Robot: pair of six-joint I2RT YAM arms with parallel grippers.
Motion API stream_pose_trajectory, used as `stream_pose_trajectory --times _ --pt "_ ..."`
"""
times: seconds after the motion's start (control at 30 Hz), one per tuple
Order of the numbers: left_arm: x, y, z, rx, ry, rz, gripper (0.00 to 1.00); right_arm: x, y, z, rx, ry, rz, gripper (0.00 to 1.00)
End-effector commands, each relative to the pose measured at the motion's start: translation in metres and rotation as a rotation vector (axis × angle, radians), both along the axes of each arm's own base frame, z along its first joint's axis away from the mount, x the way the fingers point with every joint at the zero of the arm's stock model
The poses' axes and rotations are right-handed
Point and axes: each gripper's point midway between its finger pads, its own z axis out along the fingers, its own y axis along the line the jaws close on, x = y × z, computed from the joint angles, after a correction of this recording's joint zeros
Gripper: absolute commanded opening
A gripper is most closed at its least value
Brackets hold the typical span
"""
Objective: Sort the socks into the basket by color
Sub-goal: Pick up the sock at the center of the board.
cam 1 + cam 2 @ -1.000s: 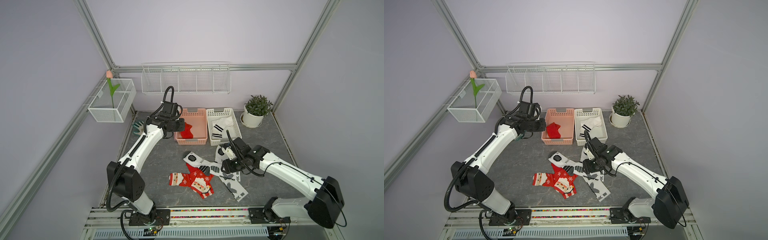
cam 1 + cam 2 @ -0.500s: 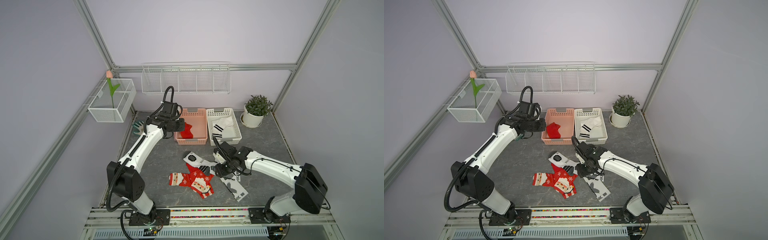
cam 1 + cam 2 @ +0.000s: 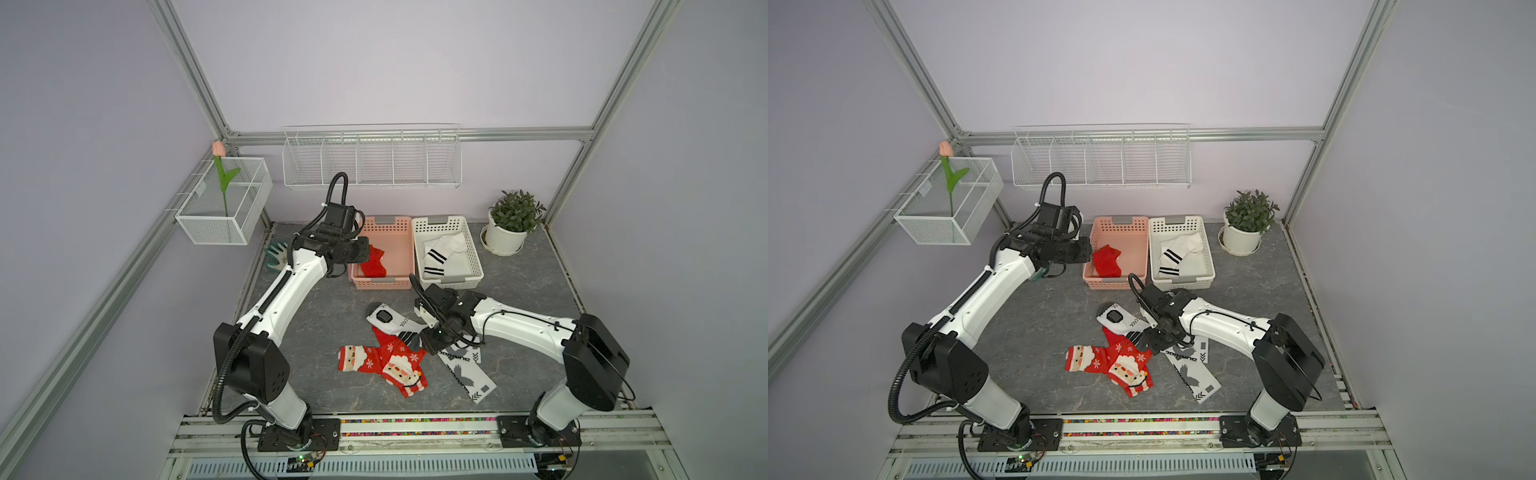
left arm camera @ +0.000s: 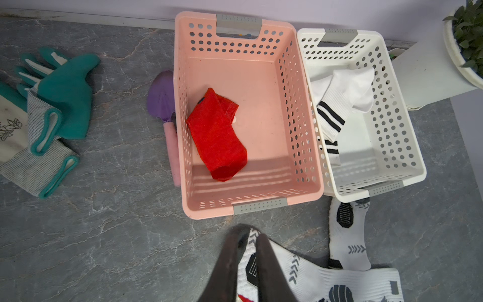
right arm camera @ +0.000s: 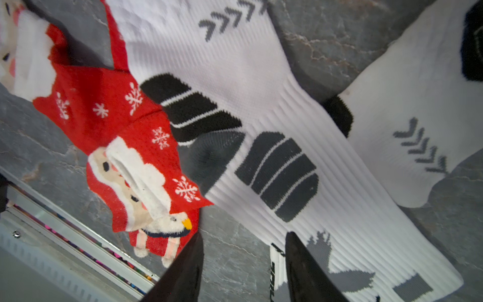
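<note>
1. Hovering at 9 o'clock of the pink basket (image 4: 209, 213), the left gripper (image 4: 248, 232) is nearly closed and empty; a red sock (image 4: 217, 136) lies inside, colour-matched.
2. Right gripper (image 5: 244, 235), jaws apart, hangs over a white sock (image 5: 261, 112) at 6 o'clock of the white basket (image 4: 407, 130), apparently for pickup.

Bare counter (image 3: 332, 316) left of the sock pile (image 3: 390, 359) is open; pink basket (image 3: 382, 283), white basket (image 3: 454, 280) and potted plant (image 3: 515, 208) block upper middle.
</note>
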Motion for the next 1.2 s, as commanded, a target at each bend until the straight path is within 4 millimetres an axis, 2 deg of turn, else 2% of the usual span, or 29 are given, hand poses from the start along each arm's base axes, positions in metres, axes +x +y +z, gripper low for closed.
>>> stream_pose_trajectory --times 0.0,0.33,0.57,0.8,0.97,1.17 --pt "-0.004 0.003 0.008 0.003 -0.022 -0.001 0.19 0.006 0.011 -0.001 0.007 -0.016 0.028 0.53" --pt "-0.002 0.01 0.01 0.018 -0.035 0.024 0.18 0.013 0.023 -0.015 0.001 0.008 0.035 0.52" --pt "-0.001 0.012 0.009 0.007 -0.03 0.03 0.19 0.01 0.023 -0.022 -0.004 0.031 0.038 0.51" --pt "-0.001 0.01 0.008 0.0 -0.027 0.027 0.18 0.006 0.021 -0.032 -0.018 0.052 0.038 0.42" --pt "-0.001 0.011 0.009 -0.002 -0.03 0.027 0.18 0.006 0.022 -0.028 0.002 0.041 0.041 0.31" --pt "-0.001 0.011 0.009 -0.001 -0.027 0.027 0.18 0.008 0.021 -0.017 0.01 0.016 0.045 0.23"
